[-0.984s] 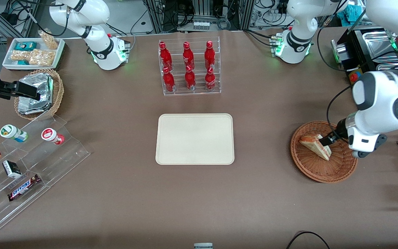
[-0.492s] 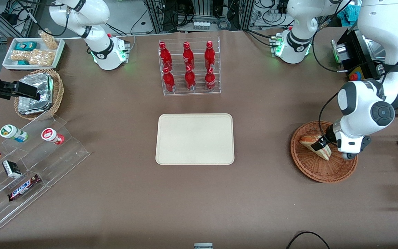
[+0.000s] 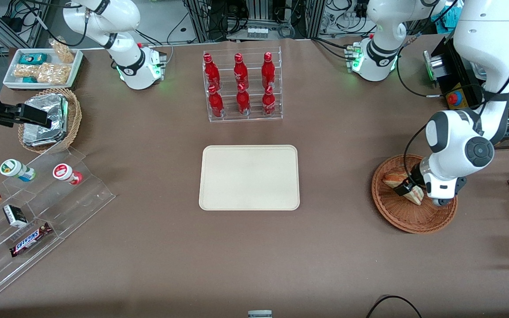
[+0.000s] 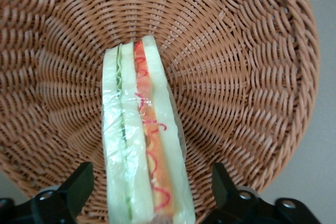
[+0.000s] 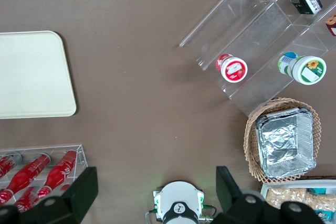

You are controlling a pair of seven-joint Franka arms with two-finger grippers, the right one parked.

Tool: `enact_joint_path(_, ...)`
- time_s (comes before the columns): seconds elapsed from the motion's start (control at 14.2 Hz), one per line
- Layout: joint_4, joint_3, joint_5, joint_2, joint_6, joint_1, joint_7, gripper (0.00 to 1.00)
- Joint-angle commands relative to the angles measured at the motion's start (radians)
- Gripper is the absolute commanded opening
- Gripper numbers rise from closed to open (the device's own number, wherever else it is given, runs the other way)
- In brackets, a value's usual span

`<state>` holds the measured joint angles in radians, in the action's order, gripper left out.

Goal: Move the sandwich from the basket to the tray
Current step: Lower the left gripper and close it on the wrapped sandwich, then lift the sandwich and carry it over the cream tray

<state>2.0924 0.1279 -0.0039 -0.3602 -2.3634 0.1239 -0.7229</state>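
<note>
Two spread fingers of the tool straddle the sandwich (in the basket).

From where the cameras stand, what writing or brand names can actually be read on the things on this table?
"SNICKERS": on the brown candy bar lying on the clear stepped display.
Red bottles in the clear rack: white script, too small to read.
Round-lidded cups and small black box: printing unreadable.
The gripper sits at the wrapped sandwich in the basket; no label shows on either.

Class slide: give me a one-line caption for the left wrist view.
Open gripper straddles the wrapped sandwich lying in the wicker basket.
</note>
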Motion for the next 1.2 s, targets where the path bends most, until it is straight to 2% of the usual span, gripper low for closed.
enact_joint_path(0.0, 0.005, 0.001, -0.007, -0.005, -0.02, 0.002, -0.03, 0.73)
enact_joint_path(0.21, 0.008, 0.001, -0.007, 0.004, -0.02, 0.002, -0.032, 0.31)
enact_joint_path(0.35, 0.006, 0.001, -0.007, 0.029, -0.008, 0.002, -0.029, 0.17)
enact_joint_path(0.7, -0.02, 0.019, 0.002, 0.138, 0.111, -0.023, 0.023, 0.14)
enact_joint_path(0.84, -0.018, 0.053, 0.002, 0.177, 0.124, -0.068, 0.056, 0.14)
enact_joint_path(0.98, -0.022, 0.093, 0.002, 0.191, 0.124, -0.154, 0.057, 0.14)
enact_joint_path(1.12, -0.069, 0.111, 0.009, 0.15, 0.122, -0.287, 0.056, 0.14)
